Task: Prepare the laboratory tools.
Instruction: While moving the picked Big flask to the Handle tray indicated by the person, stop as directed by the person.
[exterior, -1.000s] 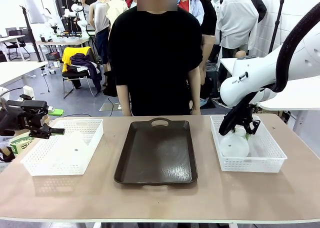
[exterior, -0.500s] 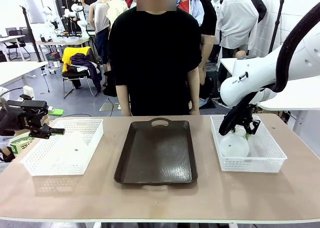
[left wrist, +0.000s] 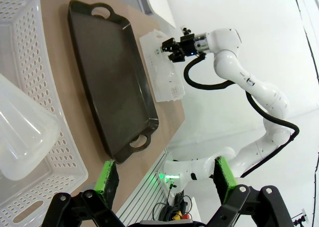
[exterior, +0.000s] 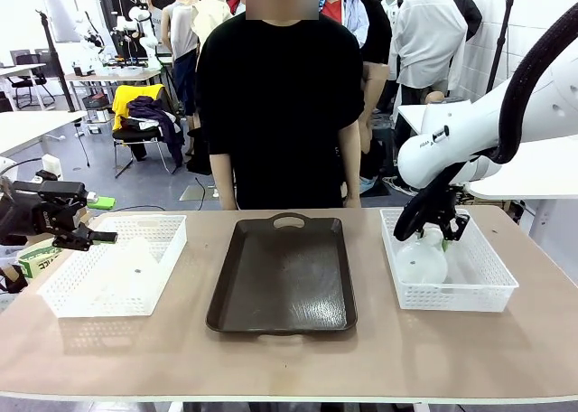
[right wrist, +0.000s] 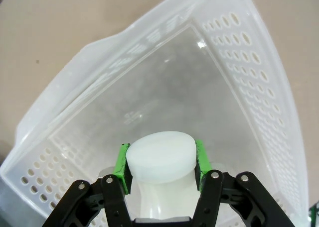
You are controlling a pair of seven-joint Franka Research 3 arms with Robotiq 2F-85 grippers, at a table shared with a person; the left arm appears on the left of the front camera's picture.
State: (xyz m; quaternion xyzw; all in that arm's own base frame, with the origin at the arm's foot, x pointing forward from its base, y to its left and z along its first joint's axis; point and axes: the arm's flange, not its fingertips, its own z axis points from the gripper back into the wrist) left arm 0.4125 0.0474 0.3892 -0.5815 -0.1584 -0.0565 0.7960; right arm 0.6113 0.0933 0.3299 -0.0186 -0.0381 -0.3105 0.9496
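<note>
Right of the tray [exterior: 282, 272], the right hand [right wrist: 160, 161] pinches a flask [exterior: 422, 263] by its neck; the left hand [left wrist: 166, 176] is spread. The smooth neck could slip when lifted.

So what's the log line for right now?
right end effector: shut on flask neck, in right basket | left end effector: open, beside left basket

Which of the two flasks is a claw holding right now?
The flask in the right basket: the right claw is shut on its neck. The other flask sits untouched in the left basket; the left claw is open.
</note>
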